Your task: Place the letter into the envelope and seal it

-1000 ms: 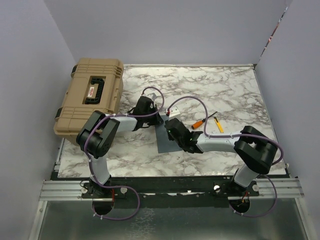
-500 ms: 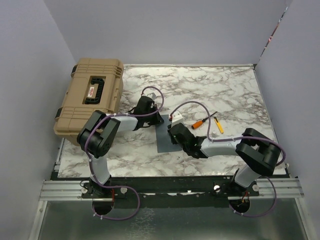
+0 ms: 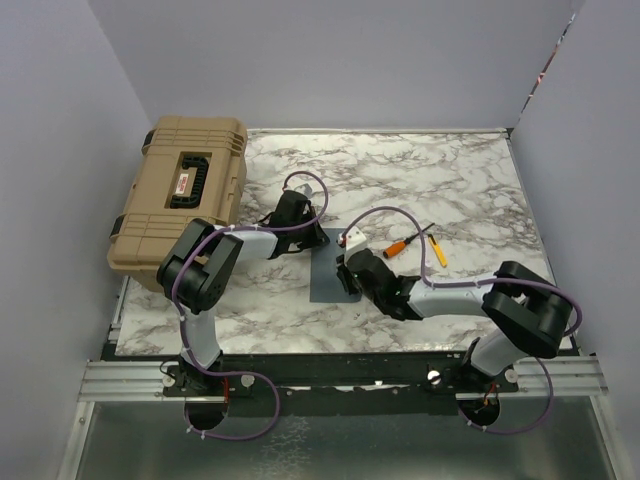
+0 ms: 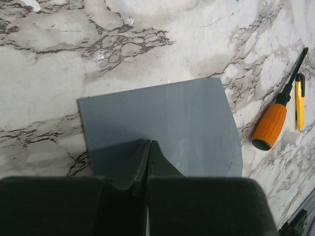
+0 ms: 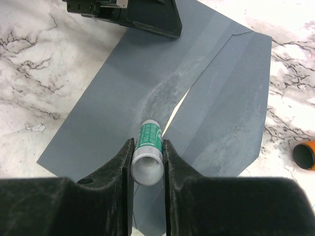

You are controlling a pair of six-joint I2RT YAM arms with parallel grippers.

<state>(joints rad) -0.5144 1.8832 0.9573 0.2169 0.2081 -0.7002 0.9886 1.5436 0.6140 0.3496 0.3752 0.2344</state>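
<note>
The grey-blue envelope (image 3: 326, 272) lies flat on the marble table, its flap open (image 5: 231, 98). A thin cream strip of the letter (image 5: 178, 107) shows in the envelope's mouth; the rest is hidden inside. My left gripper (image 4: 150, 143) is shut, its tips resting on the envelope (image 4: 167, 113) near one edge. My right gripper (image 5: 146, 143) is shut on a green-labelled glue stick (image 5: 149, 142), whose far end touches the envelope (image 5: 93, 118) beside the mouth, where the paper looks smeared. The left gripper (image 5: 129, 14) shows at the top of the right wrist view.
A tan tool case (image 3: 185, 190) sits at the table's left. An orange-handled screwdriver (image 3: 402, 244) (image 4: 269, 126) and a yellow tool (image 3: 437, 250) (image 4: 299, 96) lie right of the envelope. The white part of my right wrist shows by the envelope's far right corner.
My right arm has stretched lower and shifted toward the near edge, carrying the glue stick along the envelope. The left arm has stayed put.
</note>
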